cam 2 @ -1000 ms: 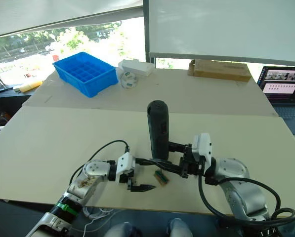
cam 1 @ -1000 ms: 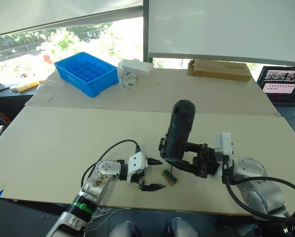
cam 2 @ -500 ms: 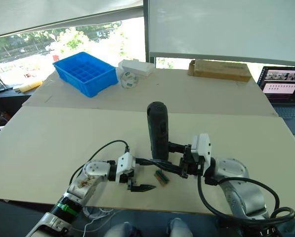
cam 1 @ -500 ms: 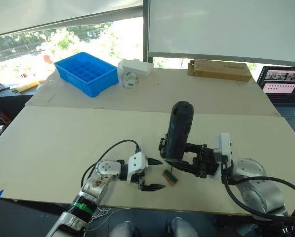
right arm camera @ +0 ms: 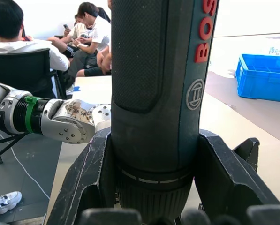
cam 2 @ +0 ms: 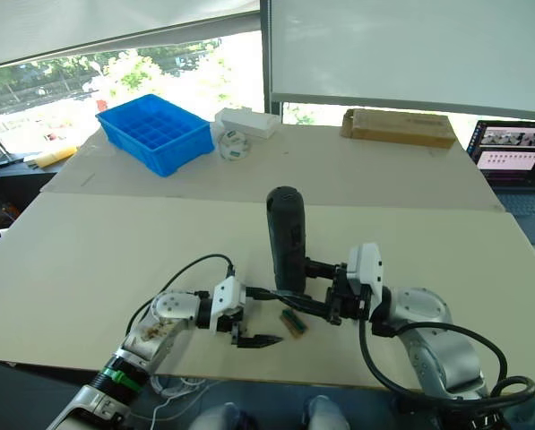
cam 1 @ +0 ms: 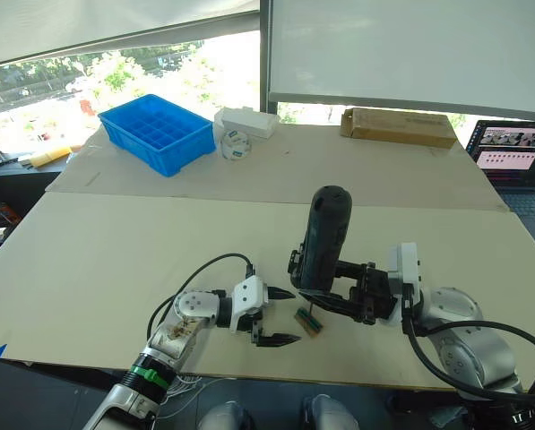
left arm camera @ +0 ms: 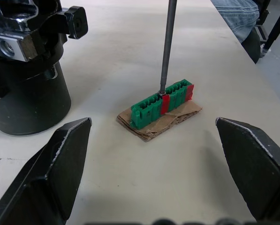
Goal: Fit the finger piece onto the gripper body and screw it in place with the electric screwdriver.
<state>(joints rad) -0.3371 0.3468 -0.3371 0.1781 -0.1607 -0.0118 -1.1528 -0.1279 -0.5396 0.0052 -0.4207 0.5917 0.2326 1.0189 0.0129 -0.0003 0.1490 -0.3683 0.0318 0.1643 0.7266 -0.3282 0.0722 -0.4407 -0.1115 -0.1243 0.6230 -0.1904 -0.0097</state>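
Right gripper point(cam 2: 316, 303) clamps the electric screwdriver point(cam 1: 324, 235) upright near the table's point(cam 1: 115, 260) near edge; bit tip sits on the green block point(left arm camera: 162, 104), which lies on a scrap of cardboard point(left arm camera: 177, 118). Left gripper point(cam 1: 276, 315) rests just left of the block, fingers spread wide, holding nothing. Gripper body point(left arm camera: 22, 79) stands beside the block. Finger piece can't be made out.

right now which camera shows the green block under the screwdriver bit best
The left wrist view: the green-and-brown block sits close, with the screwdriver bit touching its top. Both eye views show it small between the hands; in the right wrist view the electric screwdriver blocks it.
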